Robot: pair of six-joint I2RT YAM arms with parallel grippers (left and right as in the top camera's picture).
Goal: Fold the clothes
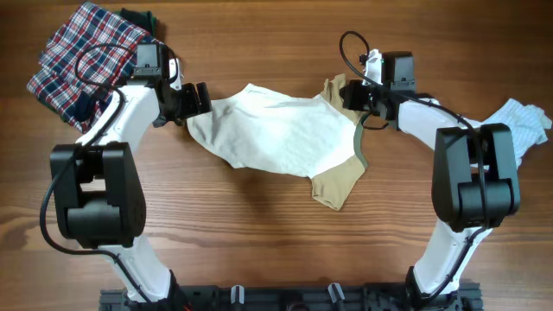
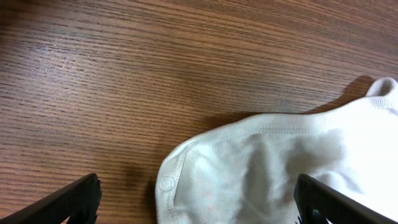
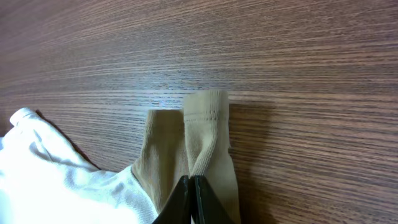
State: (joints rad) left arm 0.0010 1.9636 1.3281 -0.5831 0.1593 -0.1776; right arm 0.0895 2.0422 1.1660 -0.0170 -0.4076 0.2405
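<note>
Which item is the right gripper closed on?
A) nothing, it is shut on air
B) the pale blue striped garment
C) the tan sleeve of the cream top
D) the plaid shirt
C: in the wrist view the right gripper is pinched shut on the tan sleeve of the cream top.

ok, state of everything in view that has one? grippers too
cream-white top: unfolded, spread on the table, slightly rumpled
tan sleeve: bunched, pinched at its edge by the right gripper
left gripper: open, jaws either side of the top's left edge
right gripper: shut on the tan sleeve
pale blue striped garment: crumpled, unfolded
plaid garment: folded into a rectangle
</note>
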